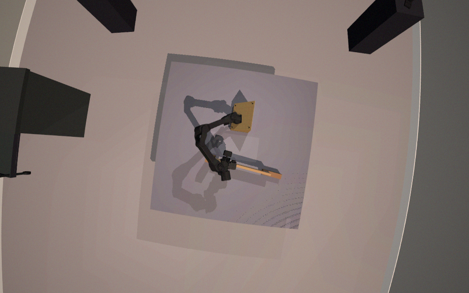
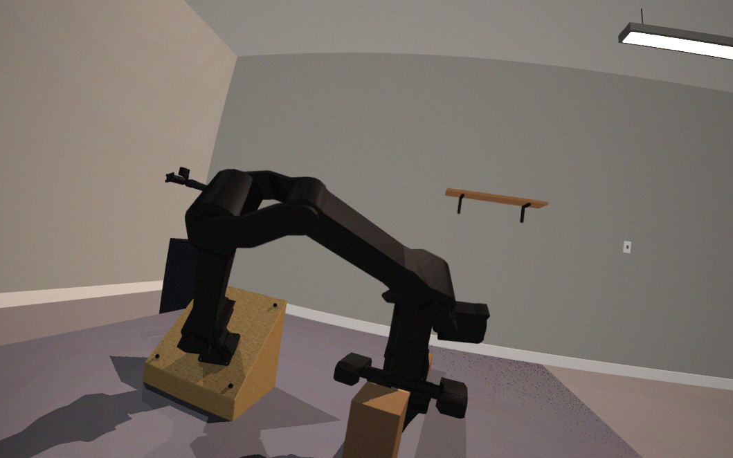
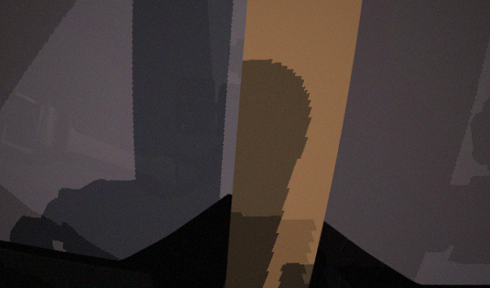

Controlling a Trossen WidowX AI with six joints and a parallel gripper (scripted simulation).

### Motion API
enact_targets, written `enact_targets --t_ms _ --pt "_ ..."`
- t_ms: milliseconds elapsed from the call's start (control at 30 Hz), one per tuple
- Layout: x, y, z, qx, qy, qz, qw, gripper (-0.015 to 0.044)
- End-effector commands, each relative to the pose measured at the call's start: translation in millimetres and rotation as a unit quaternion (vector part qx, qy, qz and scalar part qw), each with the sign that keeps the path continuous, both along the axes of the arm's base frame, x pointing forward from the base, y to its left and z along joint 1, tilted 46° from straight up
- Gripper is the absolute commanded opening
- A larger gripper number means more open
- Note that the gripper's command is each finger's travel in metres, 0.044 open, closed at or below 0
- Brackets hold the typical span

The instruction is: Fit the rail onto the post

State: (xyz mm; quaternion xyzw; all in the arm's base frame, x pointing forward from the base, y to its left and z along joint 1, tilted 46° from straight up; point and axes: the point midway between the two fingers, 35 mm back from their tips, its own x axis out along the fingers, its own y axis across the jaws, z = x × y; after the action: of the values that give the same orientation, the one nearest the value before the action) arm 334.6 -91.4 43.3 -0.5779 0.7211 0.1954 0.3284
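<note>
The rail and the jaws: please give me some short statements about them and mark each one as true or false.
1. The jaws are shut on the rail. True.
2. The gripper holds the rail at the end far from the post. False: it grips near the post end.
3. The arm's base stands on a wooden block. True.
4. In the wrist view the rail lies flat across the picture, left to right. False: it runs from bottom to top.
</note>
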Motion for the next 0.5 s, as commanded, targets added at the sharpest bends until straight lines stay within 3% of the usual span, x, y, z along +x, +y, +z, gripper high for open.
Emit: enact_targets --t_ms 0,467 --pt "0.1 -0.6 4.2 -0.001 -0.003 0.003 1.0 0.0" --pt "-1.1 -3.8 7.0 -0.001 -0.003 0.003 1.0 0.0"
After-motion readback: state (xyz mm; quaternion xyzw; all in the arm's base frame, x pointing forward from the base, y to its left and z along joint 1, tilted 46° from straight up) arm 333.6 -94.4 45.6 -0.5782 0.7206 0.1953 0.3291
